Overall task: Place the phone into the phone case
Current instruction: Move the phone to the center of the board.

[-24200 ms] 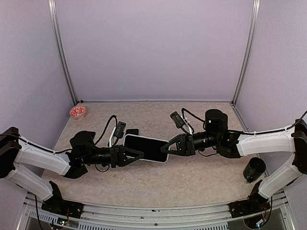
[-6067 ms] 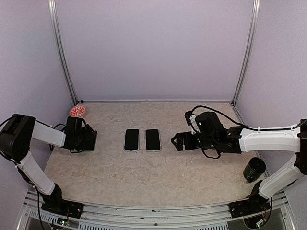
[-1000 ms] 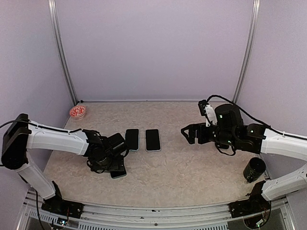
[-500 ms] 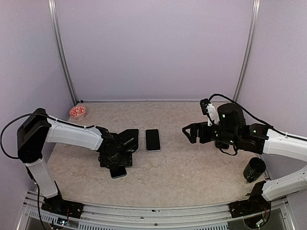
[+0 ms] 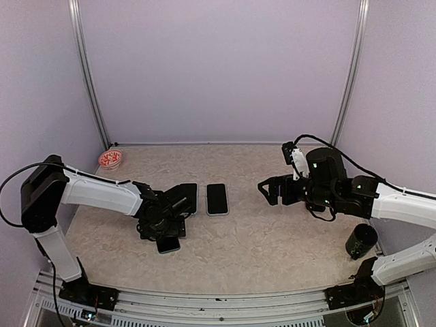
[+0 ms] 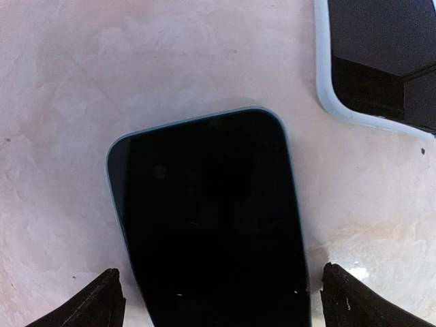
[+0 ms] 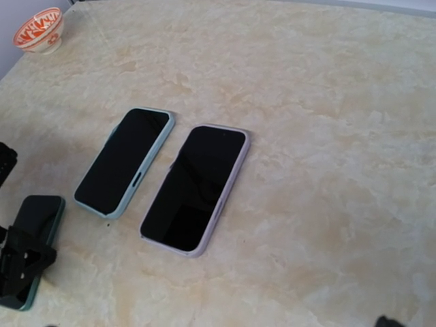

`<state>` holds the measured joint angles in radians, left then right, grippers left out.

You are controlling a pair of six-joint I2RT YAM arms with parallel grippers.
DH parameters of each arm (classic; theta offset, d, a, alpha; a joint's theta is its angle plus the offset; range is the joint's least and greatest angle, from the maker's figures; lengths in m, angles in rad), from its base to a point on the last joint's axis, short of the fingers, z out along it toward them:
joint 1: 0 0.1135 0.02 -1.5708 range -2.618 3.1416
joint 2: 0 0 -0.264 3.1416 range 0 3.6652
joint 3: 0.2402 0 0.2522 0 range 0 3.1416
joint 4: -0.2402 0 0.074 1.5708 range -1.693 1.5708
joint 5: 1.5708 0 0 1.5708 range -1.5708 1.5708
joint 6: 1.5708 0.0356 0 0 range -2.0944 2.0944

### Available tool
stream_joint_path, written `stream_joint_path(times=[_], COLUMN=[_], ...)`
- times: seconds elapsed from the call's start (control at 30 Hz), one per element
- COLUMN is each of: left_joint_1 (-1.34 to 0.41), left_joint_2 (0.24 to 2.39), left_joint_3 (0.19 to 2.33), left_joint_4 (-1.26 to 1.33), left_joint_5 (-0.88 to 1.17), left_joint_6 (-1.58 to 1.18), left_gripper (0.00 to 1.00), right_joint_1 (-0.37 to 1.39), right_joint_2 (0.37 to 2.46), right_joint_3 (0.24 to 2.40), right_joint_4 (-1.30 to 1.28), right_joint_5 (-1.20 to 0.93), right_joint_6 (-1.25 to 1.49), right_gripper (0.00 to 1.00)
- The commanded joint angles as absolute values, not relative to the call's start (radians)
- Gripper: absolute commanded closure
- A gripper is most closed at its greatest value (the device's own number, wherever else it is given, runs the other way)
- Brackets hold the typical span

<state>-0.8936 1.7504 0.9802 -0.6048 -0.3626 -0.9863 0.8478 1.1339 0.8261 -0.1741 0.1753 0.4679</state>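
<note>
Left gripper [image 6: 218, 303], spread wide, straddles the phone [image 6: 208, 218]; teal case [image 7: 122, 162] and lilac case [image 7: 194, 187] lie just beyond it, right gripper [image 5: 269, 191] released, well to its right.

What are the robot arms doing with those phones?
The left end effector hangs open right over a dark phone lying flat on the table, a finger on either side, not gripping it. Nearby, apart from it, lie a teal-rimmed case and a lilac-rimmed case, side by side; I cannot tell whether they are empty. The right end effector hovers open off to the right, holding nothing.
</note>
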Motion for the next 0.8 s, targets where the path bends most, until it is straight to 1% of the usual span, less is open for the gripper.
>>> stream_joint_path(times=[0.0,0.13,0.33,0.47,0.57,0.77], left_joint_1=[-0.89,-0.889,-0.881,-0.868,-0.858,-0.869], left_joint_2=[1.717,1.704,1.772,1.792,1.79,1.774], left_joint_3=[0.949,0.951,0.968,0.968,0.955,0.937], left_joint_4=[-0.669,-0.655,-0.615,-0.604,-0.589,-0.61], left_joint_5=[-0.382,-0.372,-0.342,-0.328,-0.317,-0.301], left_joint_6=[-1.016,-1.02,-0.987,-0.964,-0.947,-0.919], left_gripper=[0.02,0.01,0.02,0.07,0.12,0.28], right_joint_1=[0.839,0.839,0.839,0.839,0.839,0.839], right_joint_2=[1.144,1.143,1.143,1.135,1.125,1.124], right_joint_3=[0.842,0.841,0.856,0.864,0.866,0.877], right_joint_4=[-0.16,-0.158,-0.169,-0.186,-0.189,-0.2], right_joint_5=[0.169,0.171,0.163,0.172,0.178,0.182], right_joint_6=[0.463,0.463,0.463,0.458,0.455,0.45], right_gripper=[0.0,0.0,0.01,0.01,0.01,0.01])
